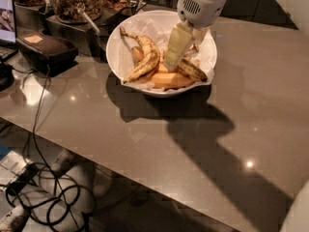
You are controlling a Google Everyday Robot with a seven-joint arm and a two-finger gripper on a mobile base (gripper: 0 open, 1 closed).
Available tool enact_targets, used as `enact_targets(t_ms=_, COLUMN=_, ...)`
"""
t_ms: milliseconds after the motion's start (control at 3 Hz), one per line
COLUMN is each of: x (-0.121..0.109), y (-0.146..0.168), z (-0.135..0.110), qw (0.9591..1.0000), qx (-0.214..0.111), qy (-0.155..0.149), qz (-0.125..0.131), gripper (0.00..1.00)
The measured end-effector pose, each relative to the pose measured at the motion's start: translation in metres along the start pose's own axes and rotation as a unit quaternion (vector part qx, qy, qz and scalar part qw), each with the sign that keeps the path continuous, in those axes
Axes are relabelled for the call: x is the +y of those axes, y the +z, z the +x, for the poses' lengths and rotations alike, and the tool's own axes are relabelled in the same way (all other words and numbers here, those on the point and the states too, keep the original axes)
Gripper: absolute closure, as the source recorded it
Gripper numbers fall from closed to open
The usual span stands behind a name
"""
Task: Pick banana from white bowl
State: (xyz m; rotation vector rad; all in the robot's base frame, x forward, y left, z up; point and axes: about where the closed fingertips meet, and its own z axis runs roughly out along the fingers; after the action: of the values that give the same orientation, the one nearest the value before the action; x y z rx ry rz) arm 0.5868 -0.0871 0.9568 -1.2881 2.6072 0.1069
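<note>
Hovers with gripper (172, 57) inside white bowl (116, 47), just beside banana (192, 71), presumably lining up grasp; jaws part open.

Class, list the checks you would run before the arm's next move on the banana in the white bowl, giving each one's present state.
1. Gripper down inside the bowl, above the fruit: ok.
2. Streaked banana in view: ok, partly behind the gripper.
3. Streaked banana gripped: not yet.
4. Streaked banana free of neighbours: not ok, it touches the orange banana.
5. Bowl upright on the table: ok.
</note>
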Motion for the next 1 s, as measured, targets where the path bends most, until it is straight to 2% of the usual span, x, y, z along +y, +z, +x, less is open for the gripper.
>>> enact_targets(t_ms=667, x=-0.013, y=0.006, z=-0.007, qw=1.0, qx=-0.001, qy=0.009, qz=-0.003, gripper=0.35)
enact_targets(t_ms=1000, x=-0.012, y=0.015, z=-0.011, qw=0.9999, qx=0.004, qy=0.004, qz=-0.011, gripper=0.43)
